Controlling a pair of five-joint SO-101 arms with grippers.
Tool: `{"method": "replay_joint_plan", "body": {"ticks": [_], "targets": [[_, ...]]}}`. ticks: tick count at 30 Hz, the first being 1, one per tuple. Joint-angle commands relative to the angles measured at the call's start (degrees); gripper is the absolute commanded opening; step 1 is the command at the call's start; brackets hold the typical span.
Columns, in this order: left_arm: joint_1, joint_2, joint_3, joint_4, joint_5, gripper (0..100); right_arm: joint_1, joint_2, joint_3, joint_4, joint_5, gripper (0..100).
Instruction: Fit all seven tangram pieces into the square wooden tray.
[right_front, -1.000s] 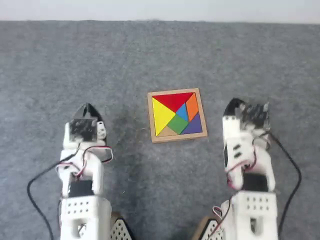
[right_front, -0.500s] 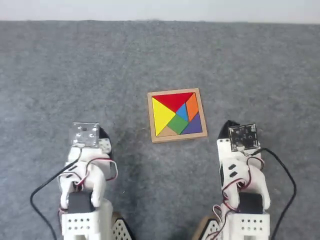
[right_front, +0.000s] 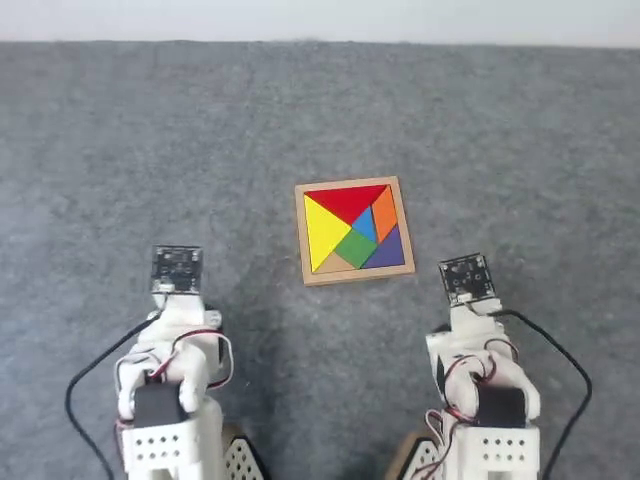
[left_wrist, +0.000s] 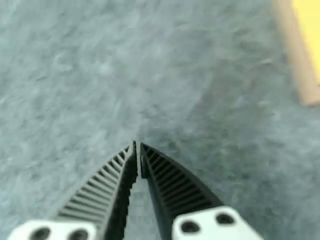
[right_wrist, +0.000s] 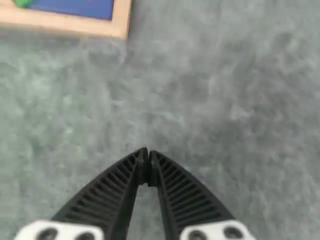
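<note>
Grey carpeted bench (right_front: 200, 130), running back to a pale wall strip (right_front: 320, 20) along the far edge.

Item 1: square wooden tray (right_front: 402, 226), lying flat on the bench near its middle, slightly turned, between the two arms and farther out than both. All seven pieces sit inside its rim, flush with one another:
- red triangle (right_front: 348, 203), along the far side
- yellow triangle (right_front: 322, 228), along the left side
- orange piece (right_front: 385, 212), at the far right corner
- small blue triangle (right_front: 365, 228), at the centre, touching red and orange
- green square (right_front: 352, 247), just nearer than the blue one
- purple triangle (right_front: 388, 248), at the near right corner
- tan triangle (right_front: 328, 264), at the near left corner

Item 2: left arm (right_front: 170, 340), white, folded back at the near edge, well apart from the tray. Left gripper (left_wrist: 137, 146): its black ribbed fingers are closed together, tip to tip, with nothing between them, pointing down at bare carpet. A corner of the tray with a yellow patch lies off to one side.

Item 3: right arm (right_front: 478, 345), white, likewise drawn in at the near edge, its wrist near the tray's near right corner. Right gripper (right_wrist: 148, 151): fingers pressed together, holding nothing, over bare carpet, apart from the tray's rim beyond.
</note>
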Motion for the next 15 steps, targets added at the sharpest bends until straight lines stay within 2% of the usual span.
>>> {"method": "replay_joint_plan", "body": {"ticks": [1, 15], "targets": [[-5.01, -0.97, -0.57, 0.7, 0.44, 2, 4.0, -0.4, 1.14, 0.84, 0.7, 0.9], [-5.63, -0.97, -0.57, 0.7, 0.53, 2, 5.49, -0.4, 1.14, 0.84, 0.53, 0.9]]}}
